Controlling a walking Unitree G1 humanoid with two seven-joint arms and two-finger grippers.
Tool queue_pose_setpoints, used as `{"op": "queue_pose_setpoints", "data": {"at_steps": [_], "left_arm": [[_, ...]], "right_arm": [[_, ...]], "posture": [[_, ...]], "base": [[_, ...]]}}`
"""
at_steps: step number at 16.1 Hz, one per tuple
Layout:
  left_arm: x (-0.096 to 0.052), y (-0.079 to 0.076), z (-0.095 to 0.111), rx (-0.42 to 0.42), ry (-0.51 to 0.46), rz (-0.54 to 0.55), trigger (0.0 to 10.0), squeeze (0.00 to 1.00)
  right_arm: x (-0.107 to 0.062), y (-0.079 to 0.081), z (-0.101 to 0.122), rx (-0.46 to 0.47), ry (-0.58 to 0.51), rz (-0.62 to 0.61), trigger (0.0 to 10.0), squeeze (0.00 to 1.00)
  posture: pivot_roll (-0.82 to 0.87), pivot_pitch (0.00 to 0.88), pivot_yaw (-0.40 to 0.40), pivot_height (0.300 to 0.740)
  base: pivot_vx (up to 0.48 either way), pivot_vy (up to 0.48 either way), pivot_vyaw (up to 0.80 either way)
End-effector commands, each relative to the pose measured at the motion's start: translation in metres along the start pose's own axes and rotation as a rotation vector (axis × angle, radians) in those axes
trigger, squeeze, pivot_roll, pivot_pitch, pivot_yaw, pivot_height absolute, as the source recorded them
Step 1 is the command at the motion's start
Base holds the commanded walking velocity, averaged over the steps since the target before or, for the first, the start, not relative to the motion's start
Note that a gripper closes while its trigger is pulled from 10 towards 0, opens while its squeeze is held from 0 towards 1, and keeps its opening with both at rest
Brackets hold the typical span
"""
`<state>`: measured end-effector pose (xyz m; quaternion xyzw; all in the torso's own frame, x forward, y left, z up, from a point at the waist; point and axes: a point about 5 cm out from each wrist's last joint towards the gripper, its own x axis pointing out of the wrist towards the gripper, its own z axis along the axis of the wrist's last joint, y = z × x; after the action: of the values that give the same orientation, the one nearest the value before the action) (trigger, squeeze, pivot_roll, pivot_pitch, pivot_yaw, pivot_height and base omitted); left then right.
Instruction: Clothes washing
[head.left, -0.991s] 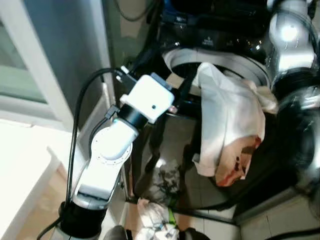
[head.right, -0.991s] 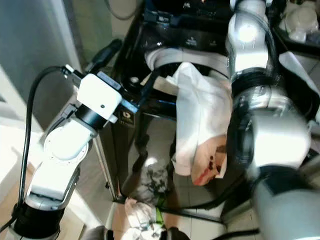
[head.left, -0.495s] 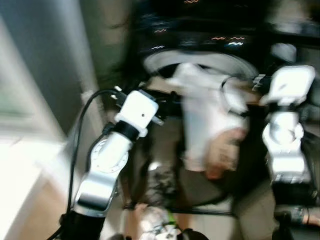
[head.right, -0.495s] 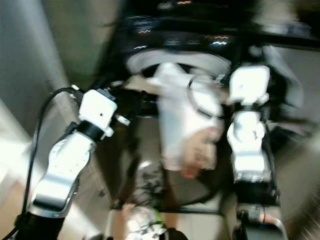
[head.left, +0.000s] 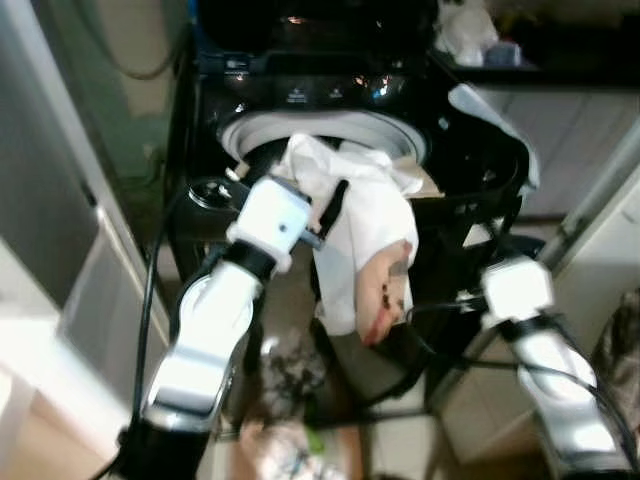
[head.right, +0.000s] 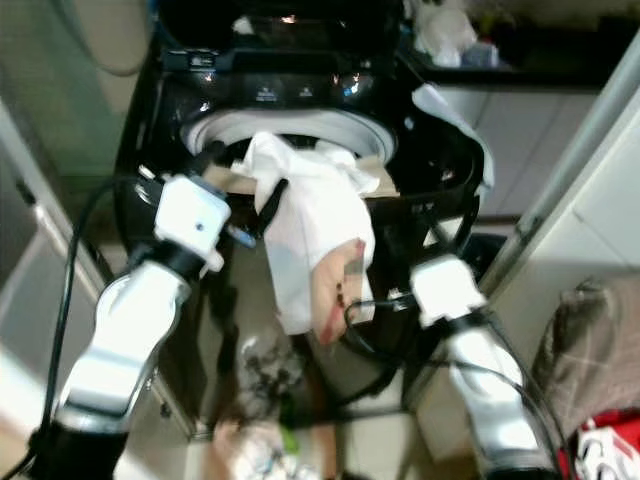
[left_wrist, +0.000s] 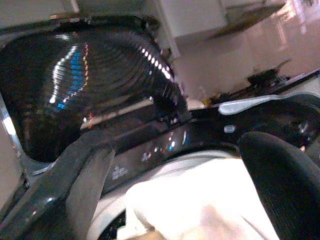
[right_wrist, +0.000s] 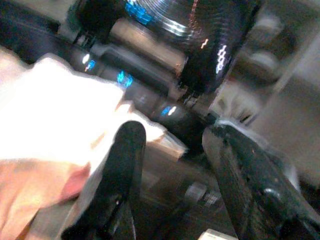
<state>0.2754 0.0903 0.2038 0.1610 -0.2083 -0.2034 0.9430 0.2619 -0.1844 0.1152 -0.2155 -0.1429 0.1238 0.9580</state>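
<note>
A crumpled white cloth garment with a pink-and-red printed patch (head.left: 360, 225) is draped over the front rim of the black top-loading washing machine with its pale grey drum ring (head.left: 300, 125), half in the opening and half hanging down the glossy front. The left gripper (head.left: 335, 205) is up against the cloth near the rim, and in the left wrist view its two black fingers (left_wrist: 280, 185) stand apart with the white fabric between them, not pinched. The right gripper (right_wrist: 175, 165) sits lower, beside the hanging part, fingers spread and empty. More laundry lies in a heap on the floor (head.left: 290, 375) below. The likely trouble, I'd say, is weight: the dangling half could drag the whole garment off the rim and onto that heap if a finger nudges rather than grips it.
</note>
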Motion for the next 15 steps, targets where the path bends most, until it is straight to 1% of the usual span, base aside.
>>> {"op": "queue_pose_setpoints", "data": {"at_steps": [1, 2, 3, 4, 5, 7, 8, 9, 10, 11, 12, 13, 14, 15], "left_arm": [[0.002, 0.0, 0.003, 0.005, -0.013, 0.005, 10.0, 0.0], [0.002, 0.001, 0.005, 0.0, -0.017, 0.011, 10.0, 0.0], [0.003, 0.003, 0.006, 0.006, -0.02, 0.017, 10.0, 0.0], [0.002, 0.004, 0.006, 0.012, -0.02, 0.019, 10.0, 0.0], [0.001, 0.007, 0.006, 0.015, -0.018, 0.026, 10.0, 0.0], [0.001, 0.008, 0.006, 0.016, -0.017, 0.033, 10.0, 0.0], [0.001, 0.008, 0.006, 0.017, -0.017, 0.034, 10.0, 0.0], [0.001, 0.008, 0.006, 0.017, -0.016, 0.035, 10.0, 0.0], [0.001, 0.008, 0.007, 0.017, -0.016, 0.035, 10.0, 0.0], [0.001, 0.008, 0.007, 0.017, -0.016, 0.035, 10.0, 0.0], [0.001, 0.008, 0.007, 0.018, -0.016, 0.034, 10.0, 0.0], [0.001, 0.008, 0.007, 0.017, -0.016, 0.034, 10.0, 0.0], [0.001, 0.008, 0.007, 0.017, -0.014, 0.032, 10.0, 0.0], [0.001, 0.008, 0.007, 0.017, -0.014, 0.032, 10.0, 0.0]], "right_arm": [[0.003, 0.003, -0.007, 0.026, 0.041, 0.017, 10.0, 0.0], [0.004, 0.011, -0.021, 0.14, 0.139, 0.047, 10.0, 0.0], [0.002, 0.024, -0.041, 0.333, 0.273, 0.123, 10.0, 0.0], [-0.002, 0.033, -0.05, 0.435, 0.346, 0.216, 10.0, 0.0], [-0.014, 0.037, -0.062, 0.48, 0.421, 0.307, 10.0, 0.0], [-0.022, 0.038, -0.083, 0.44, 0.516, 0.327, 10.0, 0.0], [-0.025, 0.039, -0.089, 0.432, 0.543, 0.331, 10.0, 0.0], [-0.027, 0.041, -0.102, 0.425, 0.619, 0.329, 10.0, 0.0], [-0.026, 0.044, -0.103, 0.417, 0.635, 0.333, 10.0, 0.0], [-0.021, 0.049, -0.104, 0.399, 0.653, 0.341, 10.0, 0.0], [-0.015, 0.057, -0.103, 0.406, 0.655, 0.35, 10.0, 0.0], [-0.006, 0.067, -0.1, 0.398, 0.65, 0.363, 10.0, 0.0], [0.009, 0.073, -0.093, 0.396, 0.625, 0.334, 10.0, 0.0], [0.009, 0.073, -0.093, 0.396, 0.625, 0.334, 10.0, 0.0]], "posture": [[0.0, 0.0, -0.03, 0.732], [0.0, 0.0, -0.028, 0.732], [0.01, 0.0, -0.026, 0.732], [0.02, 0.0, -0.028, 0.732], [0.03, 0.0, -0.029, 0.732], [0.04, 0.0, -0.03, 0.732], [0.04, 0.0, -0.03, 0.732], [0.05, 0.0, -0.03, 0.732], [0.05, 0.0, -0.03, 0.732], [0.05, 0.0, -0.03, 0.732], [0.06, 0.0, -0.029, 0.732], [0.06, 0.0, -0.029, 0.732], [0.07, 0.001, -0.026, 0.732], [0.07, 0.001, -0.026, 0.732]], "base": [[0.0, 0.0, 0.0], [0.0, 0.0, 0.0], [0.0, 0.0, 0.0], [0.0, 0.0, 0.0], [0.0, 0.0, 0.0], [0.0, 0.0, 0.0], [0.0, 0.0, 0.0], [0.0, 0.0, 0.0], [0.0, 0.0, 0.0], [0.0, 0.0, 0.0], [0.0, 0.0, 0.0], [0.0, 0.0, 0.0], [0.0, 0.0, 0.0], [0.0, 0.0, 0.0]]}}
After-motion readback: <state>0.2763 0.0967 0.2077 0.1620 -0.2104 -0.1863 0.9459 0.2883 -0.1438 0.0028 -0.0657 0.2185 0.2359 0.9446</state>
